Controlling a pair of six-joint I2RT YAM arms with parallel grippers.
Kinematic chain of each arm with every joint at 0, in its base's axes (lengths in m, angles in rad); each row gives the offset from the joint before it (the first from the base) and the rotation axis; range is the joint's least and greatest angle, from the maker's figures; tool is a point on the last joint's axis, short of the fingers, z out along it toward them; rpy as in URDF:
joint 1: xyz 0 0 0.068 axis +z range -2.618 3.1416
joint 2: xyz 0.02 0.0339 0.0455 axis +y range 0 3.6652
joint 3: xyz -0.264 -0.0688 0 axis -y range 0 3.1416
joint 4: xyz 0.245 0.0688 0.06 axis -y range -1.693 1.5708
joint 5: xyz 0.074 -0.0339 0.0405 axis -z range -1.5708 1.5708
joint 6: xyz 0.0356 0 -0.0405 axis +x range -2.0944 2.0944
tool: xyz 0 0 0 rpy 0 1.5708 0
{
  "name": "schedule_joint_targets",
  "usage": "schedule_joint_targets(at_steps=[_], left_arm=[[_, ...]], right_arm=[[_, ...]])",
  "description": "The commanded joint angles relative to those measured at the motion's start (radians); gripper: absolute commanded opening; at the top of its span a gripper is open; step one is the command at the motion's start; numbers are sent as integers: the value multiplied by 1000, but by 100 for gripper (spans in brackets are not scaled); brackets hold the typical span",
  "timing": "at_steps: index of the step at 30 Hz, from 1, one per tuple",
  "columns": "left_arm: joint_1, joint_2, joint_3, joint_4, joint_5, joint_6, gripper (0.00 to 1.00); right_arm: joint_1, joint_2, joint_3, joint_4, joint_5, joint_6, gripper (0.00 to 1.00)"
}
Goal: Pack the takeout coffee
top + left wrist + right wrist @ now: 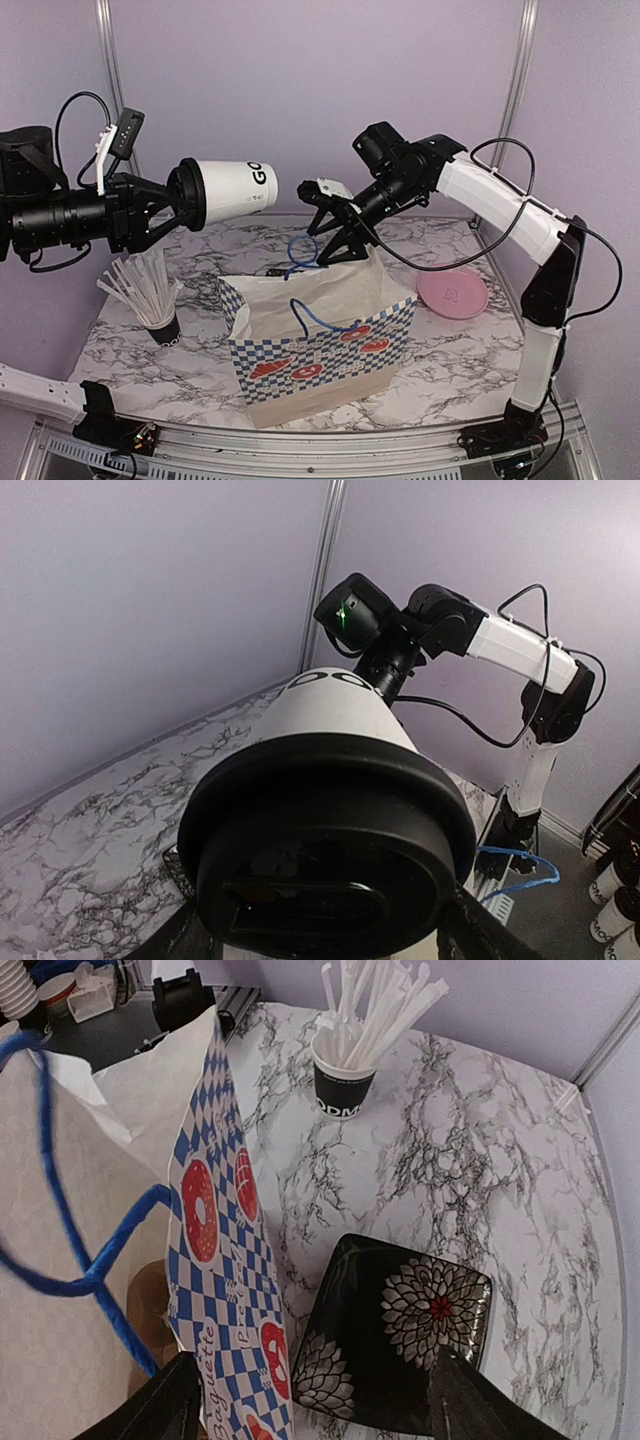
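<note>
Currently held up in the air, well above the marble bench [460,365]: white takeout coffee cup [235,187], lying on its side, black lid [330,850] facing back into the left gripper [185,203], clamped around the lid end. Hangs up and to the left of the blue-checked paper bag [320,345], not yet over its mouth. Across from it, right gripper [338,243], fingers spread apart, straddling the bag's far wall close to a blue cord handle [300,250]; no pinch on the paper visible.

Likely trouble from here:
- **Leak or popped lid:** possible with the cup sideways, if squeezed harder or jolted, being held only at that end.
- **Snag on the way down:** could catch the bag's rim or a handle and fold the mouth shut, with the opening not pinned wide.
- **Toppled bag:** could push the light bag over toward the short black cup of white straws [163,328] at the left.
- **Bad landing:** if released while tilted, would probably settle on its side inside.

Safer turned upright before lowering.
</note>
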Motion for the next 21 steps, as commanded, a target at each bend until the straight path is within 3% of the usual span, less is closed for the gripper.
schedule_joint_targets(at_steps=[1,8,15,21], left_arm=[[-3,15,51,-197,115,-52,52],[-5,87,83,-305,301,-53,50],[-12,132,116,-320,362,-37,49],[-14,227,170,-380,368,7,49]], right_arm=[[25,-8,27,-115,74,-80,74],[25,-32,93,-147,77,-55,73],[28,-92,49,-180,74,-112,79],[31,-34,42,-171,108,-84,68]])
